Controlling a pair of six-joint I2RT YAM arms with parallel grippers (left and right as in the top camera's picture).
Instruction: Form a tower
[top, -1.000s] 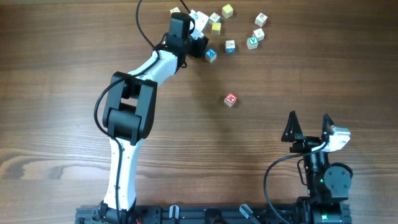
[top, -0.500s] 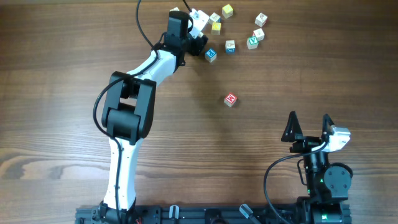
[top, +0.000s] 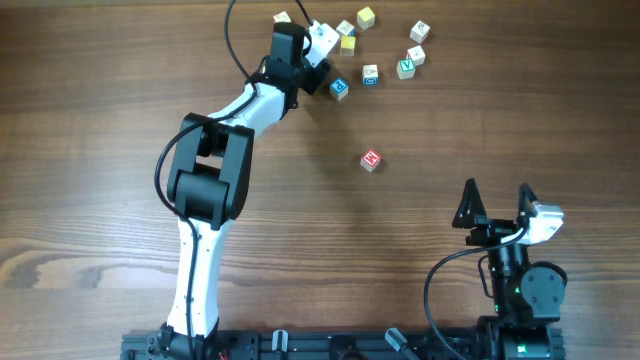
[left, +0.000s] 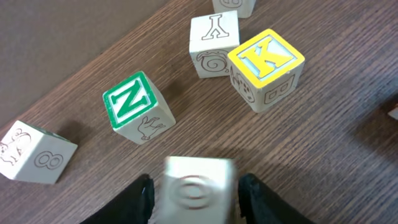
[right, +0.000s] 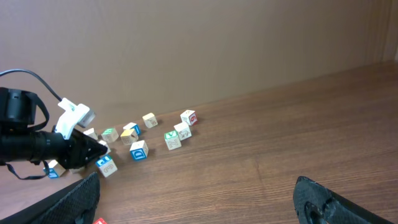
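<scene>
No tower shows in any view, only loose letter cubes. My left gripper (top: 322, 62) is at the far cluster of cubes, with a blurred white cube (left: 198, 191) bearing a ring mark between its black fingers (left: 138, 200). Its jaws are closing in on the cube's two sides. Just beyond it lie a green Z cube (left: 135, 107), a yellow K cube (left: 266, 67) and a white Y cube (left: 214, 42). My right gripper (top: 495, 205) rests near the table's front right, open and empty, seen as the right gripper (right: 198, 183) in its own view.
A red cube (top: 371, 160) lies alone mid-table. A blue cube (top: 340, 88) sits right of the left gripper. Several more cubes spread along the far edge, among them a green one (top: 405, 68) and a yellow one (top: 366, 16). A white 8 cube (left: 34, 160) lies left.
The left gripper's jaws have narrowed toward the white cube, and the wrist has shifted slightly. The right arm has not moved.
</scene>
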